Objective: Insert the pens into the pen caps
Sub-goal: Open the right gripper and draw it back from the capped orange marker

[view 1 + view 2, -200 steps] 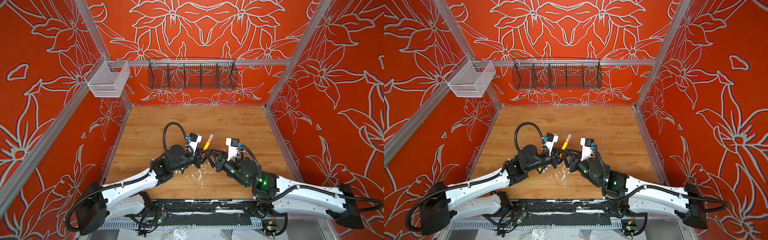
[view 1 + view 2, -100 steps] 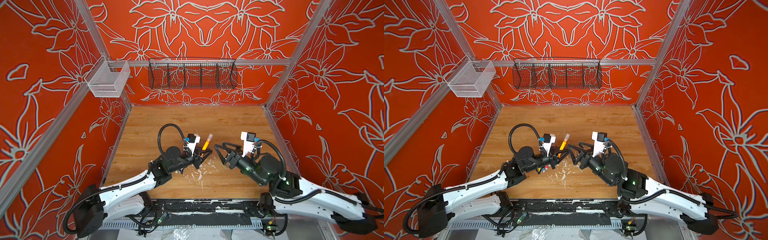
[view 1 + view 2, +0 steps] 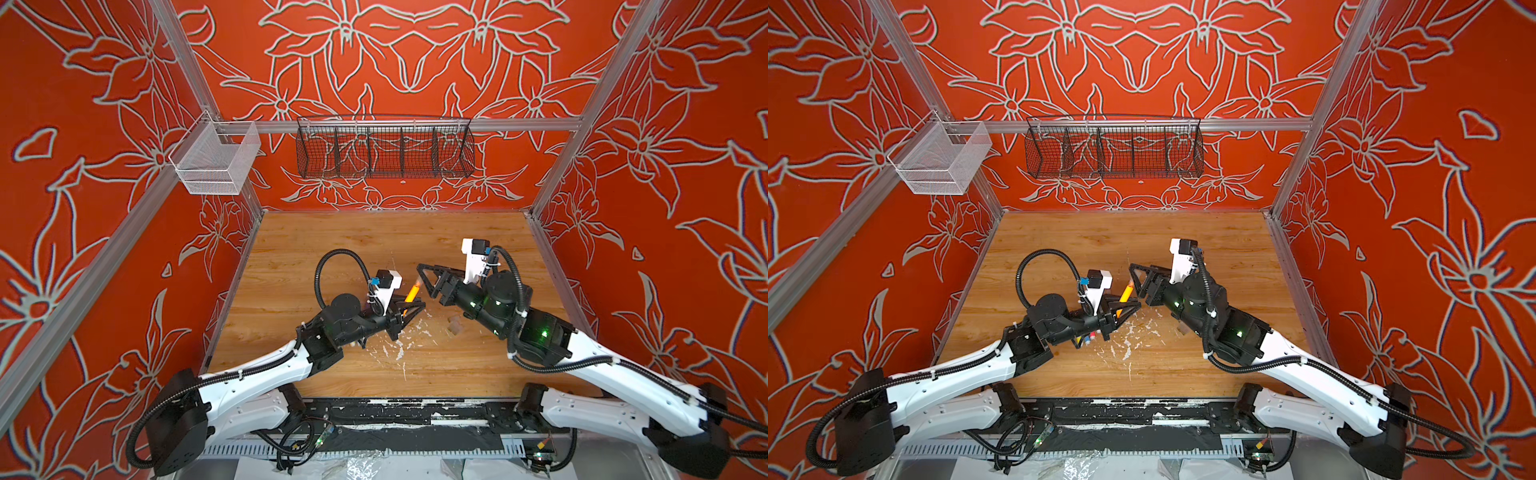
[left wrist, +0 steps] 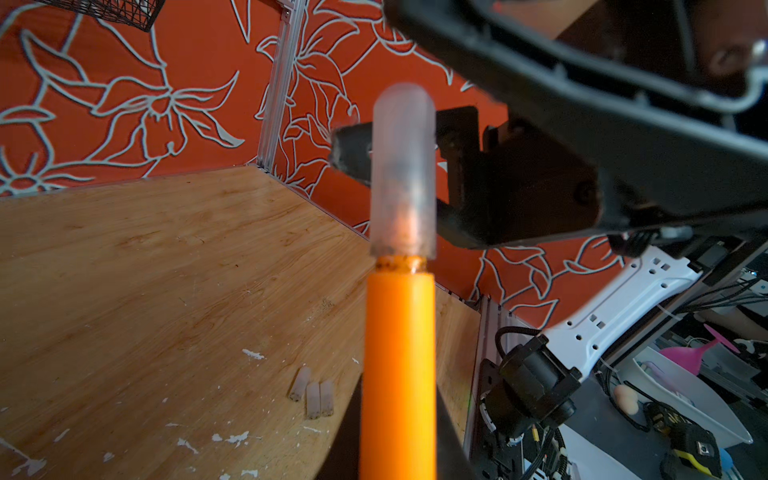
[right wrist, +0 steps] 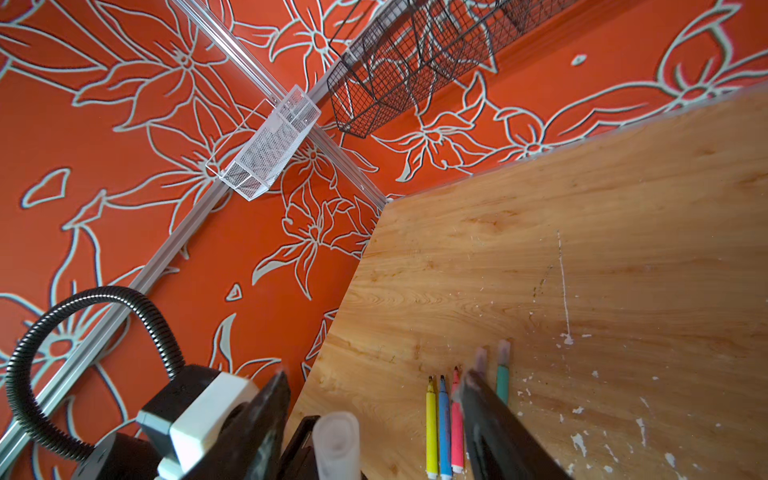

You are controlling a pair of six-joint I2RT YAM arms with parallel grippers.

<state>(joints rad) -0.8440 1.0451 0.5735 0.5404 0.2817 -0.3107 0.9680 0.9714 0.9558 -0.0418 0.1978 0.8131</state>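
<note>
- The other pens [image 3: 1087, 340] lie in a row on the table [image 3: 374, 241], under the left arm's wrist. The yellow pen [image 5: 431, 428], blue pen [image 5: 444, 424] and pink pen [image 5: 457, 419] are bare-tipped. The teal-green pen [image 5: 503, 378] wears a cap, and a finger hides most of the purple one.
- The left gripper [image 3: 409, 311] is clamped tight on the lower barrel of the orange pen [image 4: 399, 365], holding it off the table with its tip tilted towards the right arm.
- A clear cap [image 4: 403, 174] sits over that tip. A thin dark band shows between its rim and the barrel, so it may not be fully home.
- The right gripper [image 3: 424, 280] has its jaws apart on either side of the cap and appears to grip nothing.
- Three spare caps [image 4: 311, 395] lie together on the table near the right arm.
- The step in hand is capping the orange pen, which looks nearly done.
- The next move calls for a last push straight along the pen if needed. After that, the pen goes down in the row, and a bare pen and a spare cap get picked up.
</note>
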